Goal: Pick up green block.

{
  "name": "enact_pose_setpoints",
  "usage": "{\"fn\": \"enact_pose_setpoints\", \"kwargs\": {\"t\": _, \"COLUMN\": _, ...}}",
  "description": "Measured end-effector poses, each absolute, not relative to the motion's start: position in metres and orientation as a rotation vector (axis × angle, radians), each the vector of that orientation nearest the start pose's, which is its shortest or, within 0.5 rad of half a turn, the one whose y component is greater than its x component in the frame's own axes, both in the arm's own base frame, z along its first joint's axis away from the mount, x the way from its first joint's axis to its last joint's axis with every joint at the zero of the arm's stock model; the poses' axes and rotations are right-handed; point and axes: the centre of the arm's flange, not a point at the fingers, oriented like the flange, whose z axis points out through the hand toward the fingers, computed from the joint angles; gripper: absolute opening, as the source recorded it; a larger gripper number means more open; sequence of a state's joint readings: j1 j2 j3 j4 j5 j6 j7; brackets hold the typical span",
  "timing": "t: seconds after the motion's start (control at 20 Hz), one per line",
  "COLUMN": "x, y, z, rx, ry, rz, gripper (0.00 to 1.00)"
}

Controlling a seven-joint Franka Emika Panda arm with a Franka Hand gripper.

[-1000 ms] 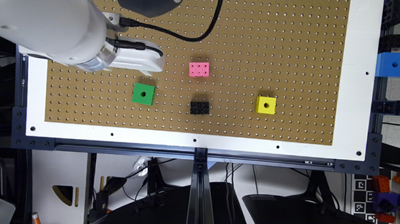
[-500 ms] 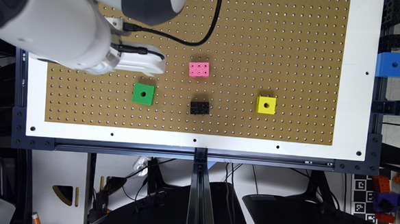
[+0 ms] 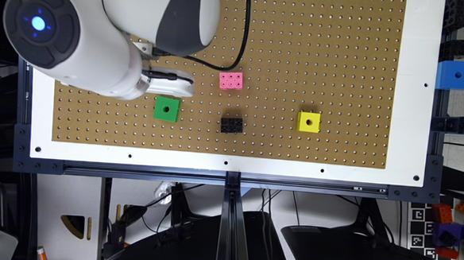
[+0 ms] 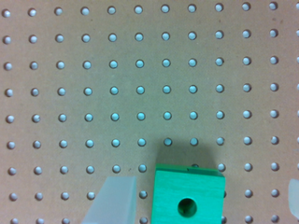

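1 green block [image 3: 166, 109], 1 yellow cube [image 3: 308, 122], 1 blue cube [image 3: 454, 74], 1 pink brick [image 3: 231, 81], 1 blk brick [image 3: 232, 125]

On the brown pegboard [image 3: 339, 52], green holed plastic cube [image 3: 166, 109], black studded brick [image 3: 232, 125], yellow holed cube [image 3: 308, 122] line up from the exterior view's left; pink studded brick [image 3: 231, 81] sits apart.

White rounded arm [image 3: 113, 32], grey joint bands, glowing blue light, black cable [image 3: 240, 47].

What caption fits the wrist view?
Open gripper coming down above the green block on the pegboard, not yet closed.
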State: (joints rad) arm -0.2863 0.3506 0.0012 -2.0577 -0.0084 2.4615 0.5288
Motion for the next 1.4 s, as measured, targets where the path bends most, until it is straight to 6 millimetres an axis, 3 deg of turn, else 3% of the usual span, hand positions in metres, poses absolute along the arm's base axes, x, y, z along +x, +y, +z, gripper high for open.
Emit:
{"fn": "enact_pose_setpoints", "kwargs": {"t": 0.35, "x": 0.586, "y": -0.172, "z": 0.267, "rx": -2.885, "ry": 1.233, "rz": -0.101, "gripper": 1.00}}
{"fn": "enact_pose_setpoints", "kwargs": {"t": 0.55, "x": 0.587, "y": -0.172, "z": 0.239, "rx": -2.886, "ry": 1.234, "rz": -0.082, "gripper": 1.00}}
{"fn": "enact_pose_setpoints", "kwargs": {"t": 0.8, "x": 0.592, "y": -0.174, "z": 0.226, "rx": -2.887, "ry": 1.234, "rz": -0.072, "gripper": 1.00}}
{"fn": "enact_pose_setpoints", "kwargs": {"t": 1.05, "x": 0.592, "y": -0.174, "z": 0.195, "rx": -2.888, "ry": 1.234, "rz": -0.064, "gripper": 1.00}}
{"fn": "enact_pose_setpoints", "kwargs": {"t": 1.4, "x": 0.600, "y": -0.166, "z": 0.194, "rx": -2.888, "ry": 1.210, "rz": -0.076, "gripper": 1.00}}
